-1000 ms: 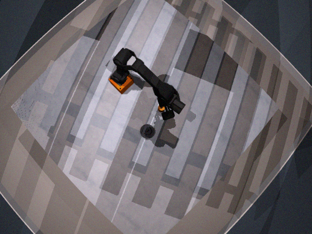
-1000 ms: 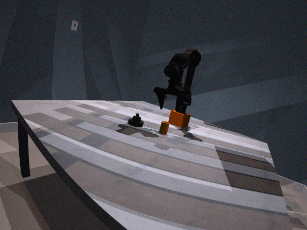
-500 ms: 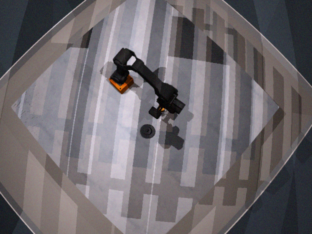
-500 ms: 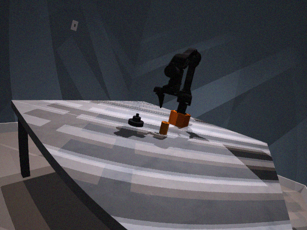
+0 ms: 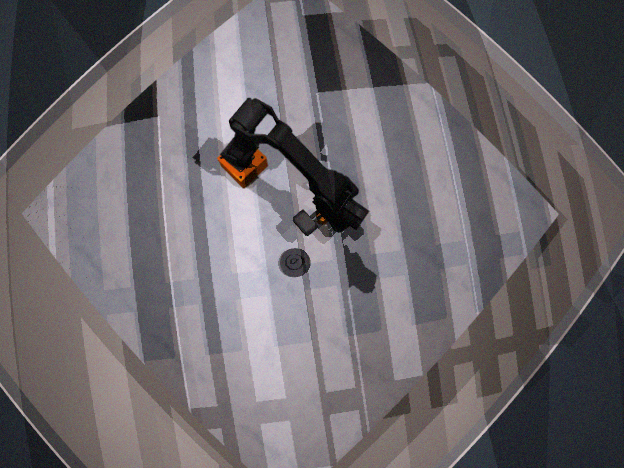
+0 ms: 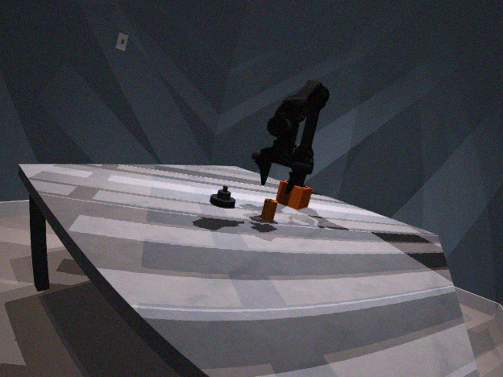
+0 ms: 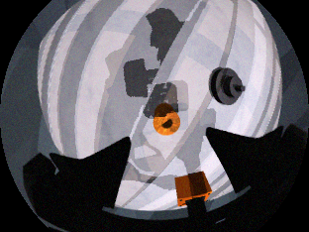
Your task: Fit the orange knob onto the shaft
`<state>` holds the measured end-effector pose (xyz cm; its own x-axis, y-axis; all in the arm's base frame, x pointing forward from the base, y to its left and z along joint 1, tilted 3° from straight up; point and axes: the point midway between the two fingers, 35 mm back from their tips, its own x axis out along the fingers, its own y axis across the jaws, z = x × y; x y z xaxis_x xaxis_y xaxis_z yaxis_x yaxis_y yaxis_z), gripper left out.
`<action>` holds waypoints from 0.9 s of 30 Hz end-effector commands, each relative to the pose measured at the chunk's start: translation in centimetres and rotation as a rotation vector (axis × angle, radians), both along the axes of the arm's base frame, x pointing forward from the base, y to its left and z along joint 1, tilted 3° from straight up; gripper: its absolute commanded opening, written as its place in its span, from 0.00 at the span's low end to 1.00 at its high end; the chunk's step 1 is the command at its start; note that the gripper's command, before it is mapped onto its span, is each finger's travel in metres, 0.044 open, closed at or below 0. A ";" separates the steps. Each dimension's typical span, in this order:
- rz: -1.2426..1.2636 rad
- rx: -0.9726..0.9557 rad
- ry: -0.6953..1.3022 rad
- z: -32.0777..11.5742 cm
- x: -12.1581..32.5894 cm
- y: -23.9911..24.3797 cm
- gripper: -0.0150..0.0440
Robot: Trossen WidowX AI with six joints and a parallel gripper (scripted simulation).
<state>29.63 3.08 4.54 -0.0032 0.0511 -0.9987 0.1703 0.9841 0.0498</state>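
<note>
The orange knob [image 5: 321, 218] [image 6: 268, 210] [image 7: 158, 127] stands upright on the table. The wrist view shows its dark hole from above, between and slightly beyond the fingertips. The hole's flat side is too small to tell. My gripper [image 6: 276, 188] [image 7: 168, 136] is open and empty, with its fingers pointing down above the knob. In the top view the arm partly covers the knob. The dark round pedestal [image 5: 285, 269] [image 6: 222, 200] [image 7: 218, 88] stands a short way from the knob, at the right in the wrist view. Its bare shaft [image 6: 225, 188] [image 7: 241, 88] points up.
The arm's orange base [image 5: 244, 174] [image 6: 299, 197] [image 7: 190, 185] stands behind the knob in the exterior view. The striped table [image 5: 302, 367] [image 6: 284, 292] carries dark shadows of the arm near the knob. The arm reaches over from its base.
</note>
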 end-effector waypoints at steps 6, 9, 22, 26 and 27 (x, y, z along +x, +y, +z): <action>-0.006 -0.006 0.001 -2.1 0.1 0.0 1.00; -0.006 -0.006 0.001 -2.2 0.1 0.0 1.00; -0.006 -0.006 0.001 -4.3 0.2 0.1 1.00; -0.006 -0.006 0.001 -4.9 0.2 0.2 1.00; -0.006 -0.006 0.001 -5.1 0.2 0.2 1.00</action>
<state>29.96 3.32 0.16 0.0045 0.0517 -0.9987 0.1708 0.9839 0.0517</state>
